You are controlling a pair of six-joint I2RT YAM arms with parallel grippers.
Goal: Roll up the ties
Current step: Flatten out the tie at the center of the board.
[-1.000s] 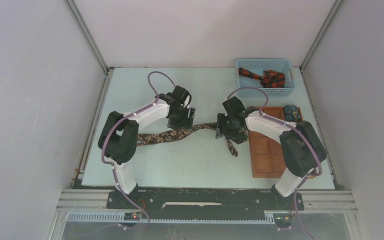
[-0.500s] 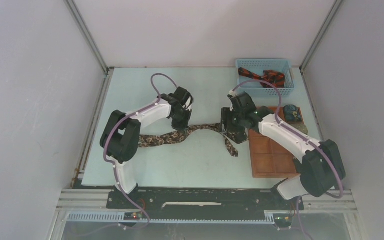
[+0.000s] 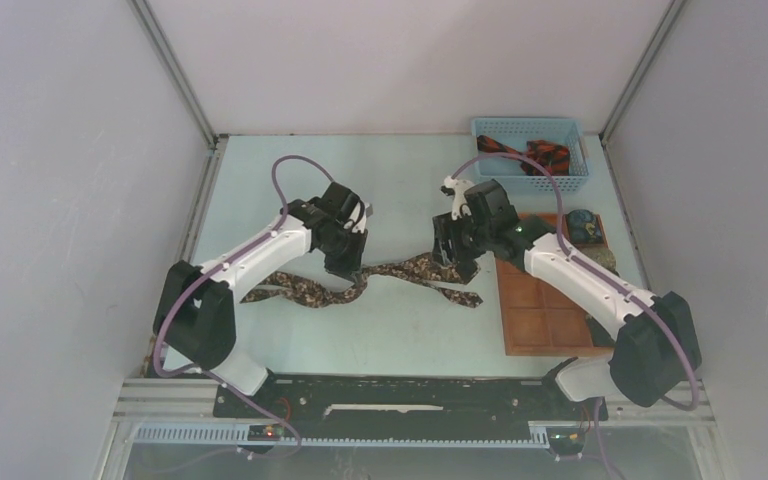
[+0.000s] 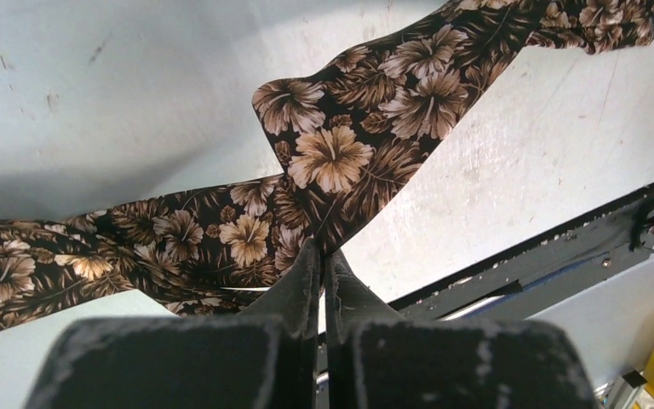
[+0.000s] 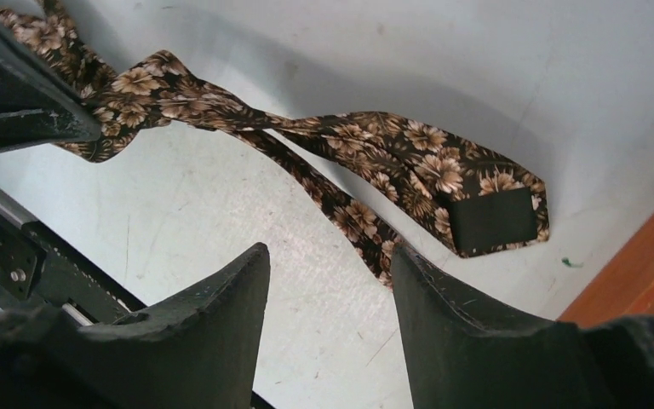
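A dark brown tie with tan flowers (image 3: 400,270) lies in a wavy line across the middle of the table. My left gripper (image 3: 348,268) is shut on it near its middle; in the left wrist view the fingertips (image 4: 322,253) pinch a fold of the tie (image 4: 349,145). Over the tie's narrow end hovers my right gripper (image 3: 453,254), open. In the right wrist view the gripper (image 5: 328,256) holds nothing, and the tie (image 5: 392,153) with its black label loop (image 5: 494,218) lies just beyond. A black and red-orange tie (image 3: 535,157) sits in the basket.
The blue mesh basket (image 3: 482,130) stands at the back right. An orange-brown compartment tray (image 3: 545,320) lies along the right side, with a blue-green rolled tie (image 3: 582,224) in a far compartment. The tray's edge (image 5: 647,273) is close to my right gripper.
My left gripper has shut on the brown tie and lifted it a little. The right arm shifted slightly back and stays open.
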